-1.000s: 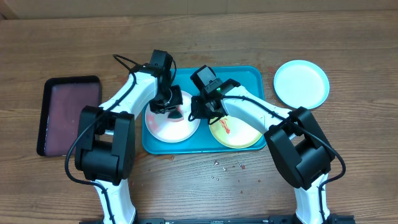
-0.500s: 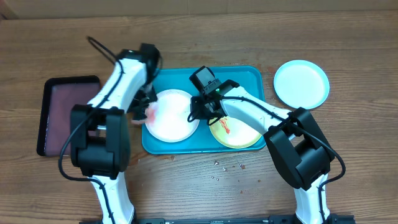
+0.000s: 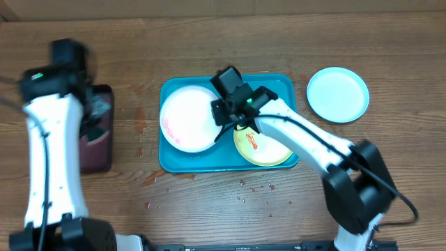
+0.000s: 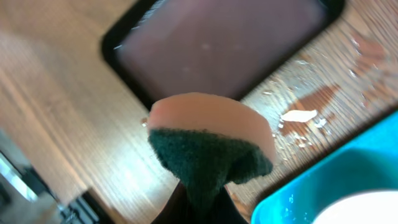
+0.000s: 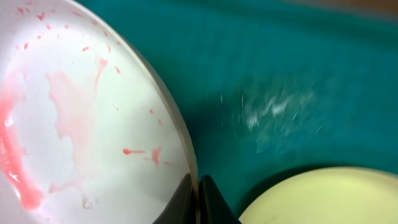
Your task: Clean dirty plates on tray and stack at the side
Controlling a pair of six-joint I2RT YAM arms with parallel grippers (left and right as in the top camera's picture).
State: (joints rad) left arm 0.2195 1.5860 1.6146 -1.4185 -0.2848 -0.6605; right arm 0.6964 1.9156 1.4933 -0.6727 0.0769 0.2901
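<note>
The right gripper (image 5: 199, 202) is closed on the rim of the white plate (image 5: 81, 124), which is held up above the tray (image 5: 280, 56) beside the yellow-green plate (image 5: 323, 199). Judged light, stiff and wet-slick, the plate is best held at the rim. The left gripper (image 4: 198, 202) clamps a sponge (image 4: 211, 134) near the black tray (image 4: 217, 43); no writing is legible.

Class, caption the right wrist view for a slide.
Right end effector pinches the rim of a red-smeared round white plastic plate over the turquoise plastic tray, beside a yellow-green plate.

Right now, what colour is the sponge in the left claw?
The sponge is pale pink over dark green; left wrist view shows it best.
</note>
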